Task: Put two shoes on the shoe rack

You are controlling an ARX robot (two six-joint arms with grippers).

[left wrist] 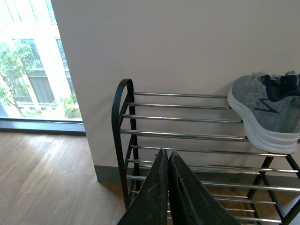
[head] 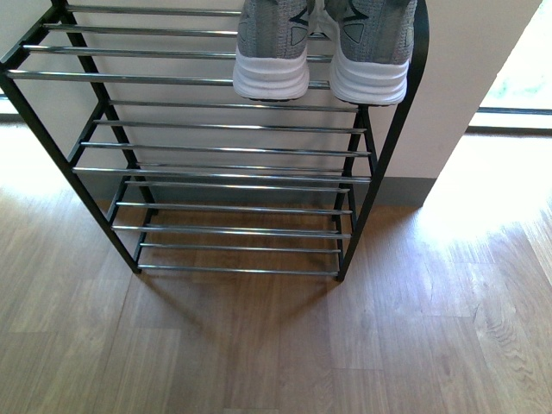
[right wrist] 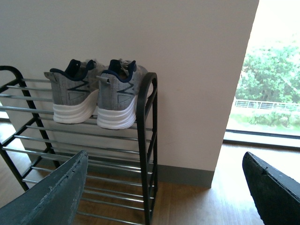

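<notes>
**Both sneakers on the top tier, tools off the shoes**

The shoe rack (head: 224,176) stands on a wooden floor (head: 259,345) with its far side against a white wall (left wrist: 187,47). It has black uprights and tiers of thin silver rods.

The left sneaker (head: 272,52) and the right sneaker (head: 371,52) sit side by side at the right end of the top tier, close together. The right one is just beside the rack's curved right upright. Both are upright, with their heels on the near side and their toes toward the wall. Their white soles rest on the rods, and the heels reach out over the nearest rod.

The left tool (left wrist: 168,152) has its two fingers pressed together with nothing between them. It is near the left part of the rack and well apart from the shoes. The right tool (right wrist: 165,157) is spread wide and grips nothing. It faces the rack's right end from the near side, clear of both sneakers.

Bright daylight falls on the floor to the right of the rack.
</notes>
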